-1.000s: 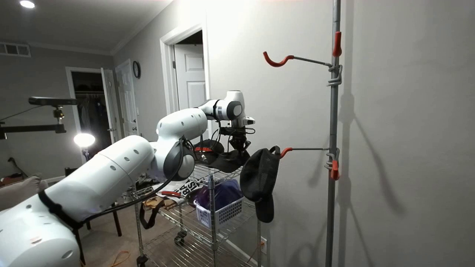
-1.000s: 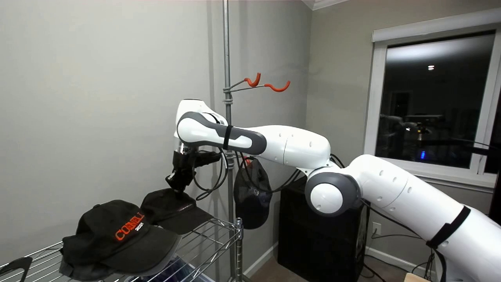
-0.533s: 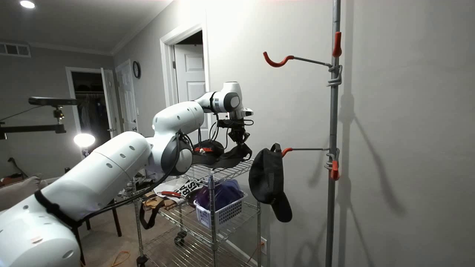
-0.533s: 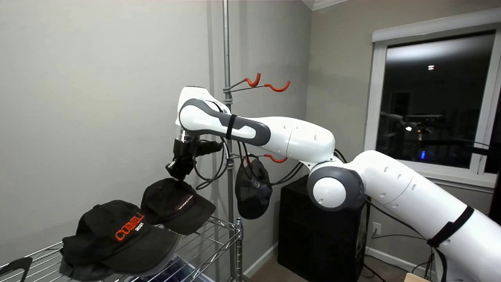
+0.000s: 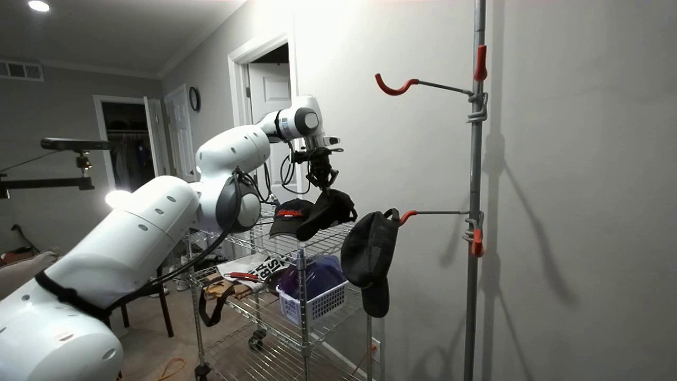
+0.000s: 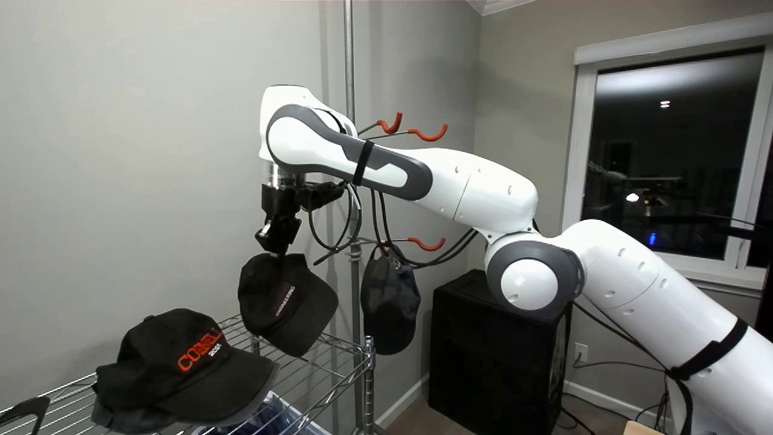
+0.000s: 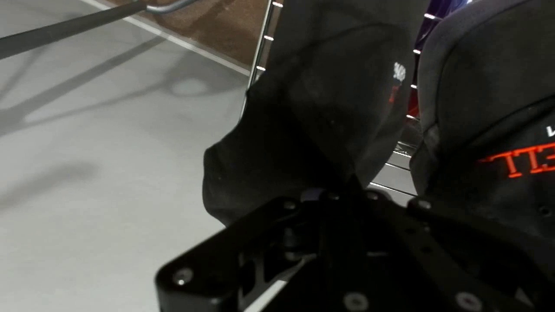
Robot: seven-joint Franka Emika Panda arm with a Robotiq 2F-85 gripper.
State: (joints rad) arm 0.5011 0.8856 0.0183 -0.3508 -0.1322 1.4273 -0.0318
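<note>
My gripper (image 5: 326,188) is shut on the crown of a black cap (image 5: 330,209), which hangs tilted with its brim pointing down above the wire rack. In an exterior view the gripper (image 6: 278,251) pinches this cap (image 6: 259,296) at its top; small lettering shows on its front. In the wrist view the fingers (image 7: 347,190) meet at the dark cloth of the cap (image 7: 329,99). Beside it a black cap with red CORNELL lettering (image 6: 193,362) lies on the rack, on top of more dark cloth. Another black cap (image 5: 370,254) hangs on a lower red-tipped hook (image 5: 407,216).
A grey pole (image 5: 474,180) by the wall bears red-tipped hooks, with an upper hook (image 5: 396,87). The wire rack (image 6: 338,356) has a white basket (image 5: 317,307) with purple things on a lower shelf. A black box-like object (image 6: 489,356) stands in the corner.
My gripper has moved up, and the cap in it has risen off the rack and tilted brim-down. The cap on the lower hook has swung a little. The Cornell cap has stayed put.
</note>
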